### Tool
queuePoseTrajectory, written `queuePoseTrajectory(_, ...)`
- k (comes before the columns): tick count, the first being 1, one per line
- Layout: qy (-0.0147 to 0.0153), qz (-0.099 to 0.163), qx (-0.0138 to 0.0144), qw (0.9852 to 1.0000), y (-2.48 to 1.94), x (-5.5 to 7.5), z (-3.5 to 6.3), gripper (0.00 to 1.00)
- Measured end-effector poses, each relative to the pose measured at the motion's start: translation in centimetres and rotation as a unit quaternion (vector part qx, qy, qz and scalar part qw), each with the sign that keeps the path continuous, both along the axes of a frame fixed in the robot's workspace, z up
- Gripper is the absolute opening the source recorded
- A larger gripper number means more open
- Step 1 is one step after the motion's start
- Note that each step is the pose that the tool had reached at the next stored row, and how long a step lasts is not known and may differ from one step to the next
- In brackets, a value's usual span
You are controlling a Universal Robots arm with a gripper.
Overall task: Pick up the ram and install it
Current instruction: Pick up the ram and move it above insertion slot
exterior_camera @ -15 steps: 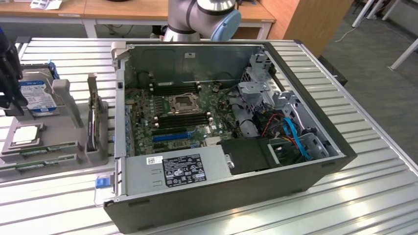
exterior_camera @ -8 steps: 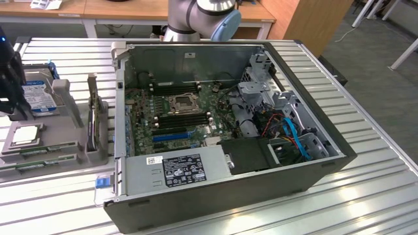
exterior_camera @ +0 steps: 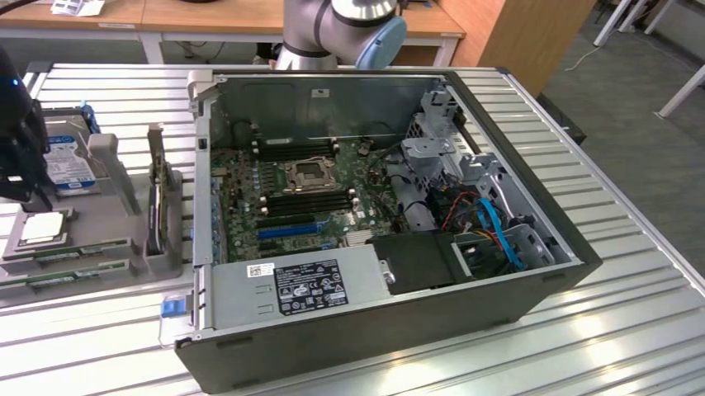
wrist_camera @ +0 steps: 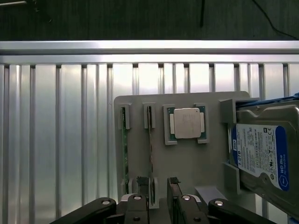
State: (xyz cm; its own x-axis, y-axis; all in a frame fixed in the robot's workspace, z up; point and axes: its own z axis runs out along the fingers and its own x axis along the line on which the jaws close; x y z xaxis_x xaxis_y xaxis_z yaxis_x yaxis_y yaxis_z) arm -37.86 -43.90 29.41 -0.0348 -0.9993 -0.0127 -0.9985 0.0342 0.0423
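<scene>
The ram (wrist_camera: 150,149), a long, thin green circuit-board stick, stands on edge in a slot of the flat grey plastic holder tray (wrist_camera: 196,163), with a second, matching green stick (wrist_camera: 124,154) just beside it. The square silver processor chip (wrist_camera: 187,123) sits on its other side, and the blue-labelled metal hard drive (wrist_camera: 261,149) beyond that. The tray rests on the ribbed aluminium surface (wrist_camera: 70,140).

The black hand (wrist_camera: 156,183) hovers over one end of the ram, open and empty, its fingers apparently either side of the stick. The ram looks closer to one finger than the other. An off-centre close could push the thin board sideways, tilt it in its slot or jam it against the holder's wall. A grip on so narrow an edge may also slip.

The open dark grey computer case (exterior_camera: 364,330) lies close beside the tray, and its black memory slots (exterior_camera: 312,202) are narrow, so a stick held askew would likely not seat.
</scene>
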Motion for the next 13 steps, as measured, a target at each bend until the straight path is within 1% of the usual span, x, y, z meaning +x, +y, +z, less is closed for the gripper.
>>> queuePoseTrajectory(13,0.0,0.0,0.0,1.0,-0.11,0.0,-2.37,0.29)
